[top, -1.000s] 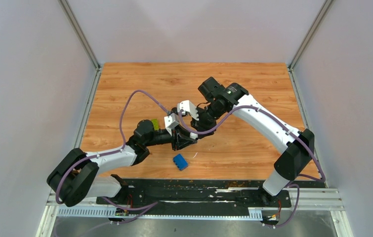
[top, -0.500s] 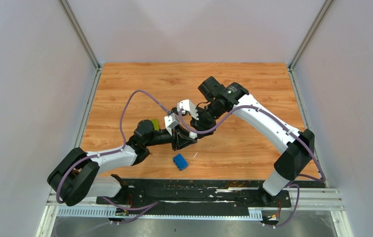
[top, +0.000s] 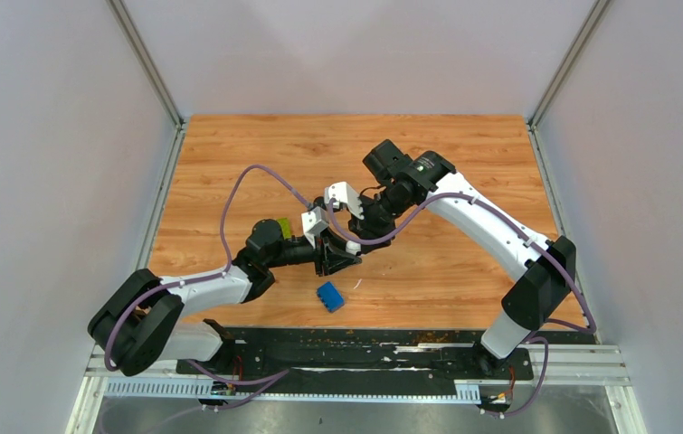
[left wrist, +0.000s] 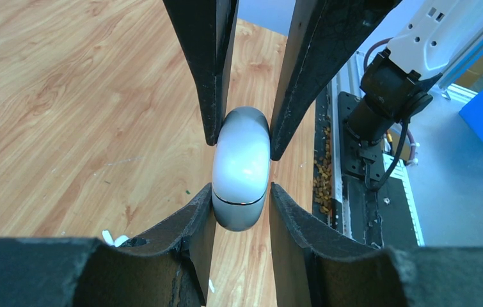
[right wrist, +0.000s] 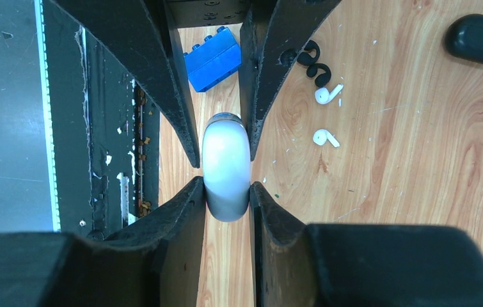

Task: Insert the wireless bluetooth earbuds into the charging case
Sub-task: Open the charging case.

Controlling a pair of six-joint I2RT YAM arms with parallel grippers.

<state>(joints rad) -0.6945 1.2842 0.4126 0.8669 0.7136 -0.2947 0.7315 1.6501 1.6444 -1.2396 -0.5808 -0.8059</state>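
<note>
A closed white charging case (left wrist: 241, 167) is held between both grippers well above the table. My left gripper (left wrist: 241, 192) is shut on its near end, and my right gripper (right wrist: 226, 185) is shut on the opposite end. In the top view the two grippers meet at the table's middle (top: 336, 256), and the case's white end shows there. Two white stemmed earbuds (right wrist: 327, 94) (right wrist: 325, 137) lie on the wood right of the case. Two black earbuds (right wrist: 312, 61) lie just beyond them.
A closed black case (right wrist: 480, 38) lies at the upper right of the right wrist view. A blue brick (top: 329, 296) sits near the table's front edge, also in the right wrist view (right wrist: 213, 59). The black base rail (top: 365, 348) runs along the front.
</note>
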